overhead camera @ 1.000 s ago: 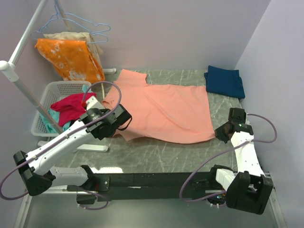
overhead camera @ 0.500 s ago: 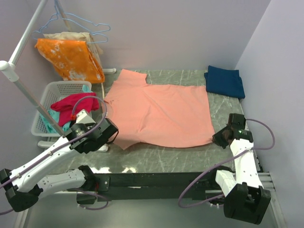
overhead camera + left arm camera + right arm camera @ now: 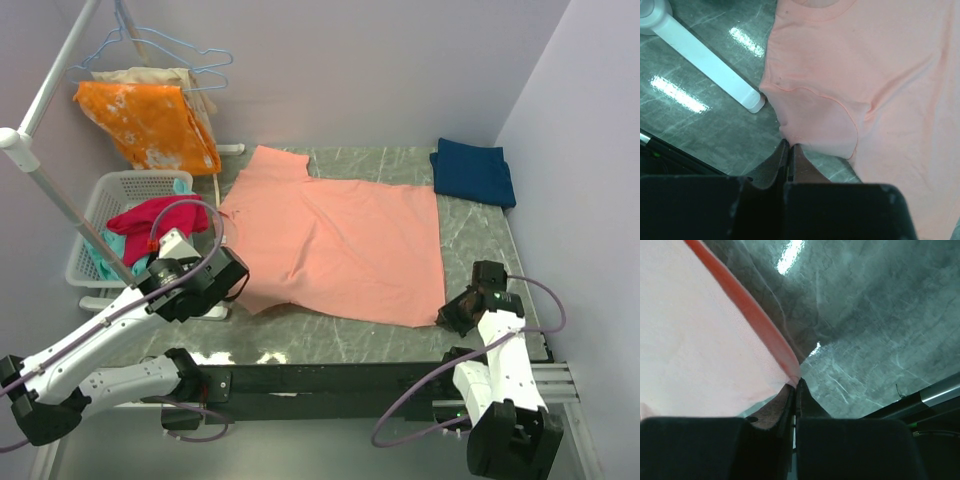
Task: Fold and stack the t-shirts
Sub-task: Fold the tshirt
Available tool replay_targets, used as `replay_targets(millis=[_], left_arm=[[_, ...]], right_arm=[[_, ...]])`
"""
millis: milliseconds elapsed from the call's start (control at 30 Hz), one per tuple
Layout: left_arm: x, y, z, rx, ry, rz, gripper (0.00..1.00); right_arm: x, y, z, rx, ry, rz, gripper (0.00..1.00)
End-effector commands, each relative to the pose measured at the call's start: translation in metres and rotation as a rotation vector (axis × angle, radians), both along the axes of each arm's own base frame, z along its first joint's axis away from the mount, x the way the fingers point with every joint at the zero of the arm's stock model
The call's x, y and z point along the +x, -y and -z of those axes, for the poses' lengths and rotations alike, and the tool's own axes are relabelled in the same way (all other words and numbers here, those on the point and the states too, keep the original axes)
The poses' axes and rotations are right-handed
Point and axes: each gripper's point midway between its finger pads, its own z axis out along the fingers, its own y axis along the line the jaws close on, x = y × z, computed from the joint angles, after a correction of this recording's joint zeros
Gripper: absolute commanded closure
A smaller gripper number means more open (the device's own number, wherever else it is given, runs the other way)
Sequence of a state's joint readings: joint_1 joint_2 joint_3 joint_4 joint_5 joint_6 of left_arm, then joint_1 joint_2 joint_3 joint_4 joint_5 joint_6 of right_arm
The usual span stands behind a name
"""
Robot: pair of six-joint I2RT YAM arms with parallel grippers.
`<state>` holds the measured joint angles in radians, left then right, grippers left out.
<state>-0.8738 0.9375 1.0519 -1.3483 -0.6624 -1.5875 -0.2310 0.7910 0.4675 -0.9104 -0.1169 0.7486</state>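
The salmon-pink t-shirt [image 3: 340, 240] lies spread on the table [image 3: 330, 345], collar to the left and hem to the right, with its near edge close to the arms' bases. Nearest the bases, the left gripper [image 3: 788, 149] has its fingers pressed together on the rim of the near sleeve [image 3: 820, 120]. The right gripper [image 3: 796, 386] is nipped tight on the near hem corner [image 3: 782, 367], where the darker edge band runs into the jaws. How much cloth sits between the left fingers is hard to judge, since the wrist view shows only the tips meeting the sleeve edge.

This looks like the flattening pull before the first fold. To do it well, both pinches should draw evenly, so the near edge ends straight and square to the table front. The pull should stop before any cloth hangs over that front. Thin cotton like this may slip from a shallow pinch, so a steady pull is safer than a jerk.

Farther back, the dark navy t-shirt [image 3: 473, 172] sits already folded in the far right corner, right beside the pink one. On the left are the basket [image 3: 120, 180] holding the magenta-red garment [image 3: 150, 225] and, behind it, the hanging orange cloth [image 3: 150, 125].

Compared with a second before, both grippers have drawn back toward the near edge and brought the shirt with them. The sleeve in the left gripper is still held up off the table.
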Motion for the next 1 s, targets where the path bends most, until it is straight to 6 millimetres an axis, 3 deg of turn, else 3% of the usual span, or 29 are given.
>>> replay_targets(millis=[0,267,367,767,967], left_arm=[[-0.002,-0.005,0.006,0.032,-0.022,-0.013,0.99],[0.000,-0.001,0.017,0.085,-0.072,-0.007,0.99],[0.001,-0.002,0.014,0.081,-0.059,-0.009,0.99],[0.011,0.001,0.007,0.110,-0.041,-0.011,0.99],[0.022,0.005,-0.004,0.142,-0.013,-0.012,0.99]], right_arm=[[0.008,0.009,-0.016,-0.044,0.039,0.050,1.00],[0.029,0.046,-0.088,-0.230,0.175,0.155,1.00],[0.032,0.053,-0.101,-0.263,0.189,0.184,1.00],[0.032,0.035,-0.056,-0.163,0.117,0.129,1.00],[0.052,0.031,-0.068,-0.122,0.160,0.109,1.00]])
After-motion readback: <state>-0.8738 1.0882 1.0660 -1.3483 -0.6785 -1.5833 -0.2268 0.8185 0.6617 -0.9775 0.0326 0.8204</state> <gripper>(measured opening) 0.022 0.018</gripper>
